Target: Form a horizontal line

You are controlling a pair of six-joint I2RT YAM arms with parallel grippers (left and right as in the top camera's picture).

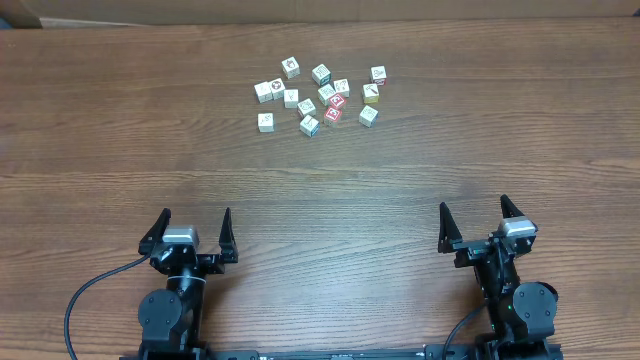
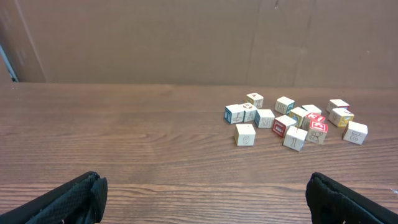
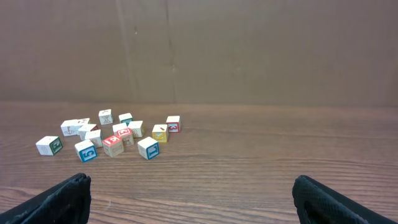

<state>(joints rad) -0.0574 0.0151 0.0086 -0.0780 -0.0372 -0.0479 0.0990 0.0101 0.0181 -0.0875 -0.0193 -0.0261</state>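
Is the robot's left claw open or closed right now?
Open. On the left gripper, seen from overhead, the two fingers stand wide apart with only bare table between them, gripping nothing; the cubes lie far ahead.

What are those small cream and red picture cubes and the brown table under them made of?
Small cream and red picture cubes: likely painted or printed wood, matte, with sharp edges and coloured faces; plastic possible. Brown table: wood or wood-look laminate, shown by grain streaks and low sheen.
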